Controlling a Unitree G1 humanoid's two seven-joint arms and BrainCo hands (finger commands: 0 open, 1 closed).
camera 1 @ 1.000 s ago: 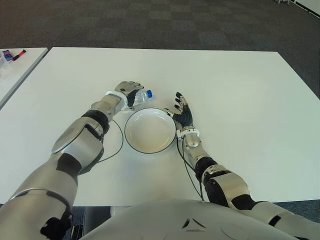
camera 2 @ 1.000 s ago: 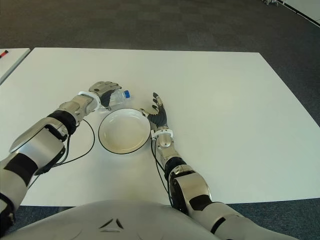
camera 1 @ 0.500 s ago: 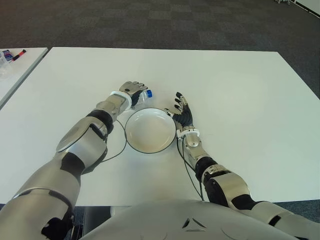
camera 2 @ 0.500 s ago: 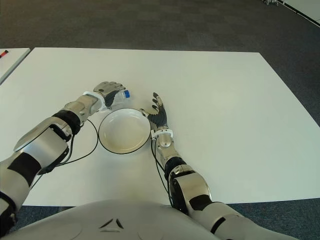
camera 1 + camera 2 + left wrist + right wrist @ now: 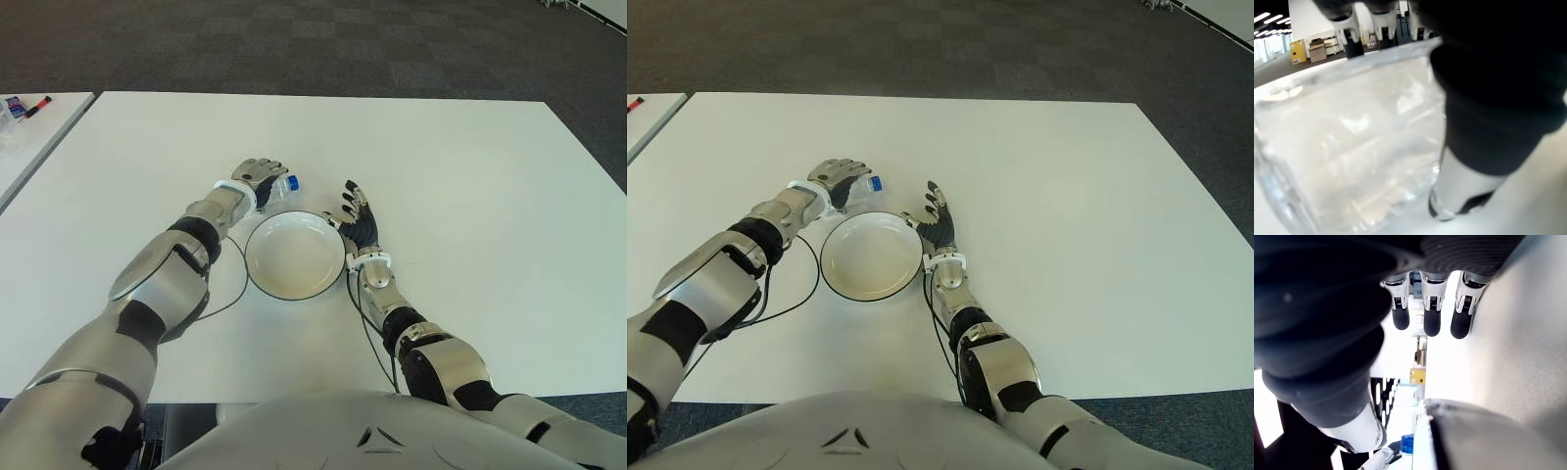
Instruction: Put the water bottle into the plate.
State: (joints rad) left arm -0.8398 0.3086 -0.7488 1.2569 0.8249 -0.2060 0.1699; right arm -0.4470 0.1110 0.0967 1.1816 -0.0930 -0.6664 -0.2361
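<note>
A clear water bottle [image 5: 283, 186] with a blue cap lies on the white table, just beyond the far-left rim of the plate [image 5: 294, 257]. My left hand [image 5: 257, 178] covers it. In the left wrist view the fingers [image 5: 1484, 73] are spread open beyond the transparent bottle body [image 5: 1352, 147]. The white, dark-rimmed plate holds nothing. My right hand [image 5: 355, 215] shows beside the plate's right rim, its fingers [image 5: 1432, 318] stretched out and holding nothing.
The white table [image 5: 470, 176] stretches wide to the right and beyond the plate. A black cable [image 5: 233, 284] loops on the table left of the plate. A second table [image 5: 39, 137] at the far left carries markers [image 5: 29, 106].
My left hand has shifted a little farther over the bottle and to the right. The bottle, the plate and the right hand stay where they were.
</note>
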